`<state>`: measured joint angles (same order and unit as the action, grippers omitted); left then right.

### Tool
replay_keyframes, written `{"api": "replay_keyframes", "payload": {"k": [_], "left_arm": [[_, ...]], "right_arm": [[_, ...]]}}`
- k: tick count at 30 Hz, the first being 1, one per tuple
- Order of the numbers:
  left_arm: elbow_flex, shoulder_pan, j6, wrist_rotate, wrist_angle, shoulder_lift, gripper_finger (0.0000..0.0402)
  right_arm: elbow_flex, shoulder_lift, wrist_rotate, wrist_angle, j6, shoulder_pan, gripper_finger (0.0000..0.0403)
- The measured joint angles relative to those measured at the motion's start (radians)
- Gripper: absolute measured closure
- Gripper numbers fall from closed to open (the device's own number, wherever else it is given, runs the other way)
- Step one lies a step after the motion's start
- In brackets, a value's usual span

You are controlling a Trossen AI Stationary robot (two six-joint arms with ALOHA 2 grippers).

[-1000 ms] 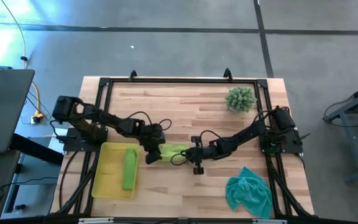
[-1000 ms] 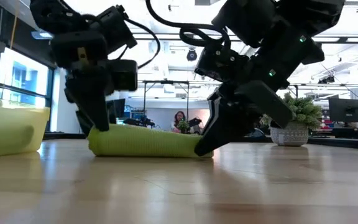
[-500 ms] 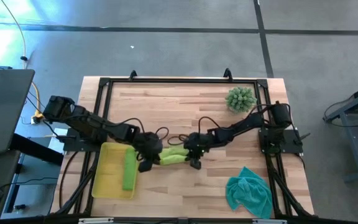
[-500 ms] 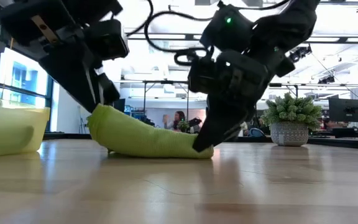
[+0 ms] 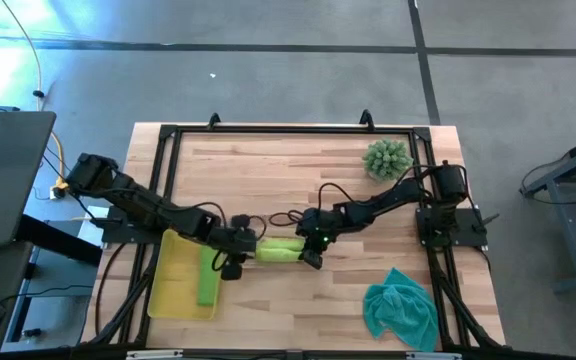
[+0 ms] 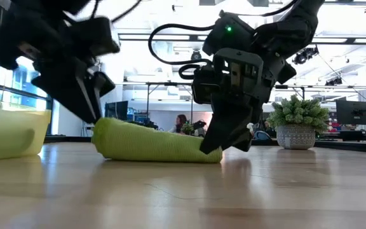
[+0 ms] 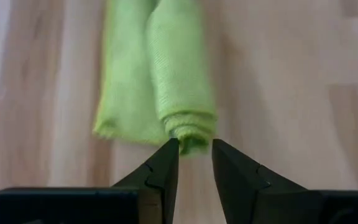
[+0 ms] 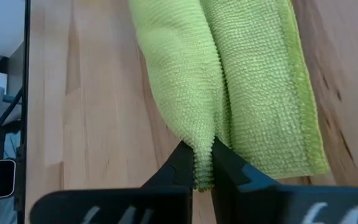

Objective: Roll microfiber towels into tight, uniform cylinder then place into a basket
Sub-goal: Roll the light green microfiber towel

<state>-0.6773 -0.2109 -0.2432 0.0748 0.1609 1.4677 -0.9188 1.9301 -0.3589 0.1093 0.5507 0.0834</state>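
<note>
The right gripper now pinches one end of a lime towel roll lying on the table just beside the basket, which already holds a rolled lime towel. The right gripper is clamped shut on its end of the roll (wrist view shows the cloth squeezed between the fingers, and those fingers have tightened over the last sec). The left gripper has its jaws narrowly apart, just above the spiral end of the roll, not gripping it by the look of the low view. What changed: a sec ago the roll lay flat in about the same place, w/ both grippers bracketing it; half a sec ago the left end was lifted a little; now that end is lower again, the roll nearly level. Both arms have stayed close to it, the left arm reaching over the basket's corner. I'd judge this as the rolling step still under way for towel no. 2, w/ the drop into the basket still to come. The teal towel sits crumpled near the table's right front corner, untouched, so roughly half the job remains.
</note>
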Motion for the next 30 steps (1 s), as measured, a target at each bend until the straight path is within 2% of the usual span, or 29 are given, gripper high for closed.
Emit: {"api": "replay_keyframes", "payload": {"k": [3,7,11,16,22,27,30], "left_arm": [[0.000,-0.033,0.029,0.006,-0.069,0.000,0.0314],[-0.001,-0.071,0.076,0.077,-0.158,0.011,0.0314],[-0.001,-0.094,0.090,0.177,-0.181,0.015,0.0314],[-0.001,-0.100,0.106,0.199,-0.184,0.022,0.0310],[-0.001,-0.100,0.135,0.216,-0.253,0.124,0.0275],[-0.002,-0.096,0.142,0.370,-0.268,0.227,0.0250],[-0.004,-0.080,0.099,0.362,-0.275,0.269,0.0245]], "right_arm": [[0.000,0.000,0.003,0.000,0.000,0.000,0.0396],[0.000,0.000,0.007,0.000,0.000,0.000,0.0396],[0.000,0.000,0.008,0.001,0.000,0.000,0.0396],[0.000,0.000,0.010,0.006,0.000,0.000,0.0389],[0.000,0.001,0.011,0.012,0.000,0.000,0.0366],[0.000,0.001,0.011,0.013,0.000,0.000,0.0361],[0.000,0.001,0.011,0.014,0.000,0.000,0.0360]]}}
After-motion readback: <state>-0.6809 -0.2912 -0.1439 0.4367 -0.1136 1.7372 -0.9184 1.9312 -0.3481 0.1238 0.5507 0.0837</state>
